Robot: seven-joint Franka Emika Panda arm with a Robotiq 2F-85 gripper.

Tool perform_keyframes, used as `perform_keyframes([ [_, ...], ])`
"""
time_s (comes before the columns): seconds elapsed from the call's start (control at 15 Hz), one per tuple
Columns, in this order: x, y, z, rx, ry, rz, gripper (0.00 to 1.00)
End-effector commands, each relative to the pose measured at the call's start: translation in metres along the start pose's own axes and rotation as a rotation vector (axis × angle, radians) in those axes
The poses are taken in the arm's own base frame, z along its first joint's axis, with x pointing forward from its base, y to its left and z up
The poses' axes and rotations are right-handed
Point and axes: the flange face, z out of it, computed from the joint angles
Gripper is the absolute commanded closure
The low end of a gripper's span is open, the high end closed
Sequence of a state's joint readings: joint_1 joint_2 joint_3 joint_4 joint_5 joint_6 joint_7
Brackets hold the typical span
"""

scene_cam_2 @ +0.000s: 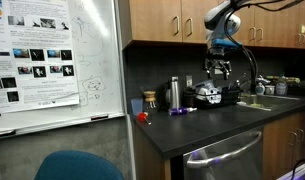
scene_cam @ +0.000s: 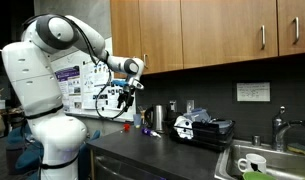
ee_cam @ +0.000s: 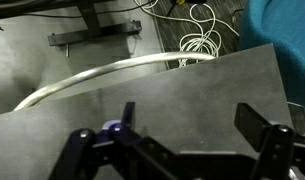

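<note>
Spread jaws high above countertop (ee_cam: 192, 100), purple marker (ee_cam: 114, 128) off to one side.

Dark countertop (scene_cam_2: 217, 128): purple marker (scene_cam_2: 182, 110) lies off to the side of the gripper (scene_cam_2: 220, 76). Steel bottle (scene_cam_2: 173, 93) and black appliance (scene_cam_2: 214, 96) stand near it; small red object (scene_cam_2: 143, 117) off sideways.

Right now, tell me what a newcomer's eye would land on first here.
The big white arm dominates, with its open gripper hanging empty above the dark counter. In an exterior view, a whiteboard fills the left side and wooden cabinets run along the wall above the counter.
</note>
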State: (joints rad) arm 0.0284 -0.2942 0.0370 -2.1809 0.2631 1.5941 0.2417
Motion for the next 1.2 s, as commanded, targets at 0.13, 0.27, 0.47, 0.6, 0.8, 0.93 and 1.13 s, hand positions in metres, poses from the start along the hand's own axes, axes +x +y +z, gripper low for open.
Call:
perform_keyframes([
  [0.13, 0.032, -0.007, -0.004, 0.017, -0.005, 0.079, 0.0],
  [0.27, 0.042, -0.006, -0.004, 0.019, -0.005, 0.095, 0.0],
  [0.47, 0.052, 0.002, -0.002, 0.017, -0.008, 0.11, 0.0],
  [0.6, 0.06, 0.01, 0.0, 0.02, -0.015, 0.125, 0.0],
  [0.8, 0.071, 0.019, 0.0, 0.03, -0.023, 0.154, 0.0],
  [0.93, 0.078, 0.023, 0.001, 0.035, -0.027, 0.166, 0.0],
  [1.13, 0.088, 0.025, 0.001, 0.041, -0.033, 0.182, 0.0],
])
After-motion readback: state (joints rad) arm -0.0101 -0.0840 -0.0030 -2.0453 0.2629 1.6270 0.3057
